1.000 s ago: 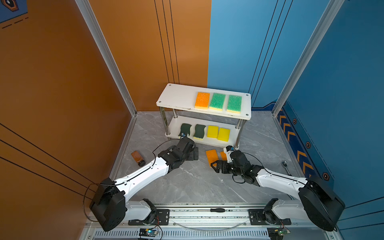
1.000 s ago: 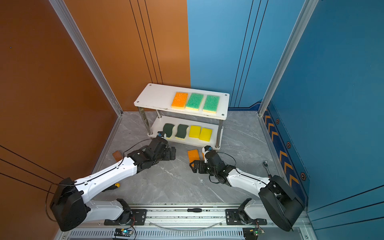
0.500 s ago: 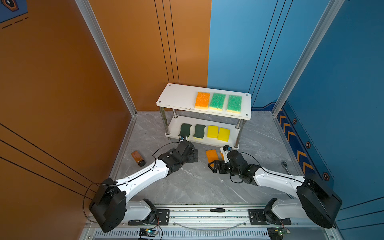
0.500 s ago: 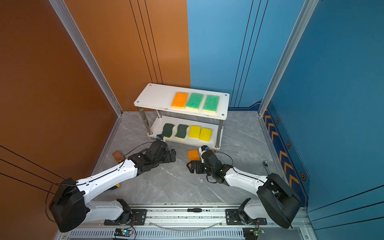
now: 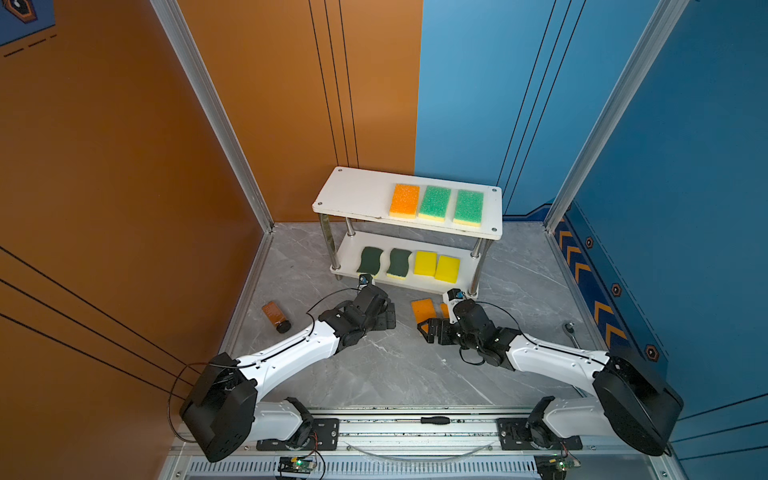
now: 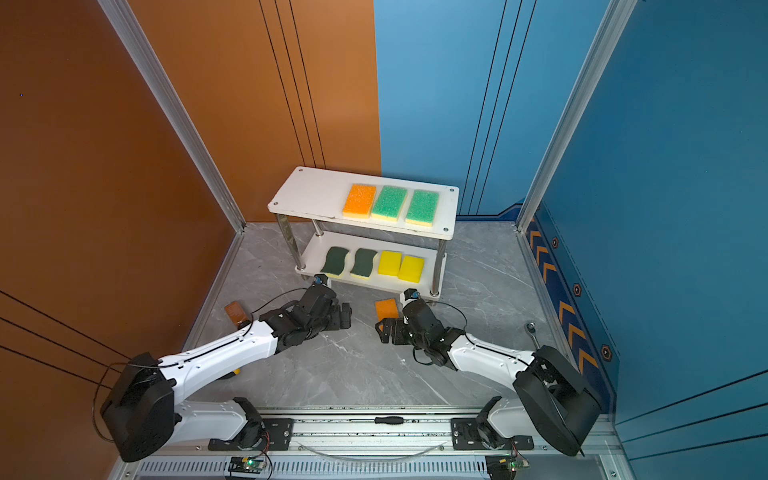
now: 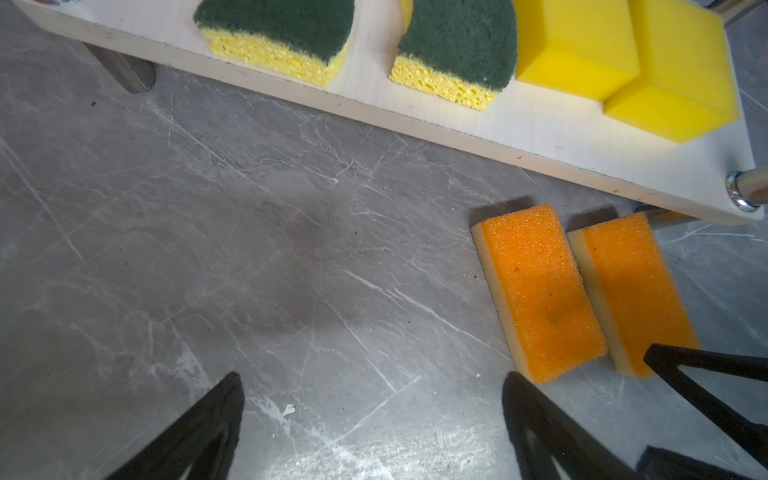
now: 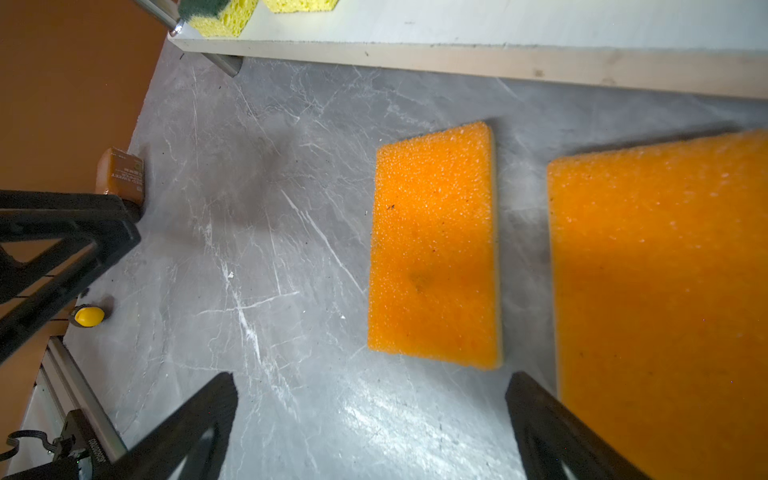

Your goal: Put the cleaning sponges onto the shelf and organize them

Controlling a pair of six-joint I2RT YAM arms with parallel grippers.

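My left fingers (image 7: pixel 208 419) are spread wide over bare grey table (image 7: pixel 208 249), low in front of the shelf (image 5: pixel 357 195), and pinch nothing. My right fingers (image 8: pixel 199 415) are spread too and are also empty. They face my left ones across an open stretch of table. The left orange sponge (image 7: pixel 540 291) and the right orange sponge (image 7: pixel 636 291) lie flat on the table with a narrow gap between their long edges. Their far ends stop just short of the lower board's front edge, near the right front post (image 5: pixel 478 266). One of my right fingers stands just beside the right one's near corner. On the top board a third orange sponge (image 5: pixel 404 200) and two light-green sponges (image 5: pixel 434 203) sit in a tight row toward the right end, and the left part is bare white. On the lower board two dark-green wavy sponges (image 5: pixel 370 261) and two yellow sponges (image 5: pixel 426 262) line up along the front, with the yellow pair touching. A brown bottle (image 5: pixel 276 316) lies by the left wall.
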